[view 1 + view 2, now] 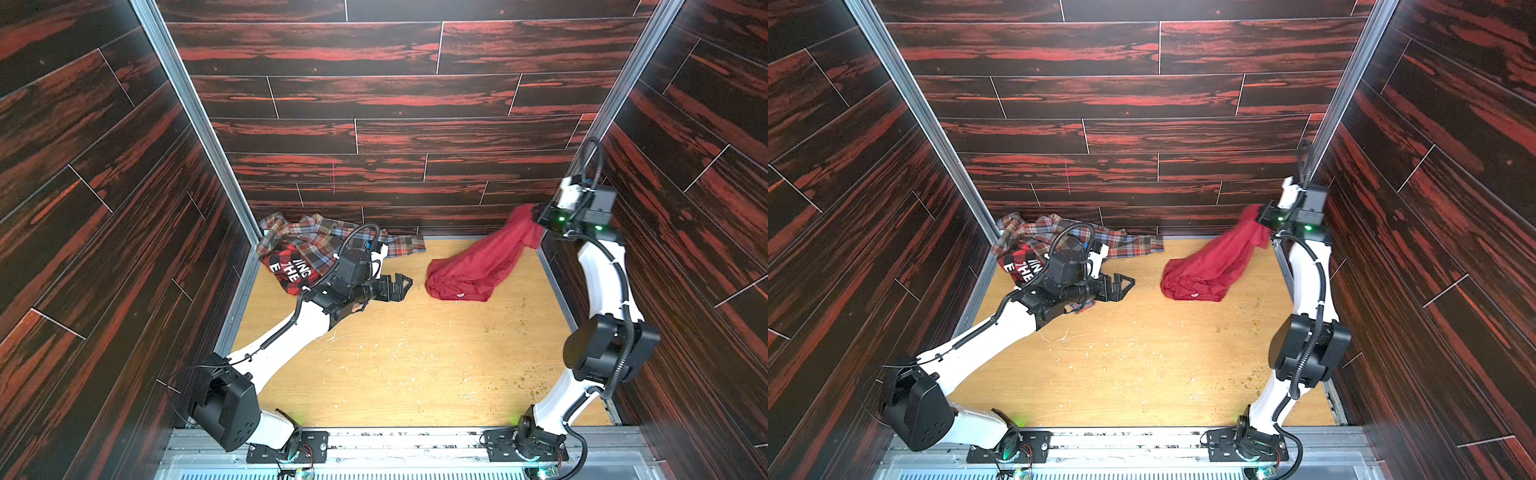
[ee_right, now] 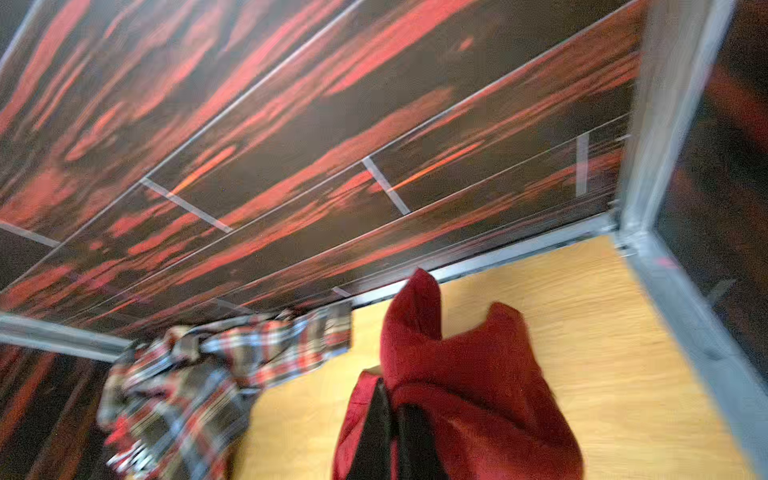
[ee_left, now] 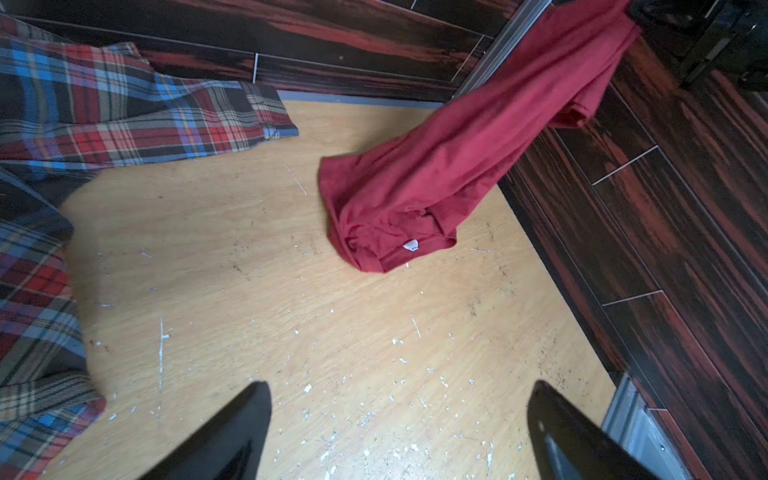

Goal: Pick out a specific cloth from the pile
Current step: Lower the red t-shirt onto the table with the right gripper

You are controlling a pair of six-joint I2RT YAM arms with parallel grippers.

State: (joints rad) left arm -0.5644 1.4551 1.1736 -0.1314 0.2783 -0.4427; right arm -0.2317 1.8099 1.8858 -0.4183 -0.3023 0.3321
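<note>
Right gripper: jaws clamped together on one end of the cloth (image 1: 473,266). In both top views the right gripper (image 1: 540,216) (image 1: 1264,217) is raised off the table at right of centre, close to the metal corner post (image 1: 615,95).
Right wrist view: blurred. The dark fingers (image 2: 376,424) are pressed together with red fabric (image 2: 478,374) bunched over and around them.
Cloth, position: plain dark red. It slopes from the grip down and to the left. Its lower end rests crumpled on the wooden table (image 1: 415,365), centre-right of both top views (image 1: 1208,266).
Cloth, detail: a small white label (image 3: 410,246) shows at the crumpled end lying on the wood.
Left gripper: jaws spread wide, nothing between them. In both top views the left gripper (image 1: 397,286) (image 1: 1121,286) is left of centre, pointing right toward the cloth but apart from it.
Left wrist view: both black fingertips (image 3: 253,399) are over bare wood, with the cloth (image 3: 436,174) ahead of them.
Pile: against the back wall, left of centre in the top views (image 1: 316,249), with only a small gap to the cloth.
Pile, contents: a brown-blue-red plaid shirt (image 1: 328,235) with one sleeve (image 1: 405,245) stretched right along the wall, and a red-and-black checked garment (image 1: 291,266) with white letters, partly hidden by the left arm.
Table surface: light wood, scuffed, with pale flecks (image 3: 332,415) scattered over it.
</note>
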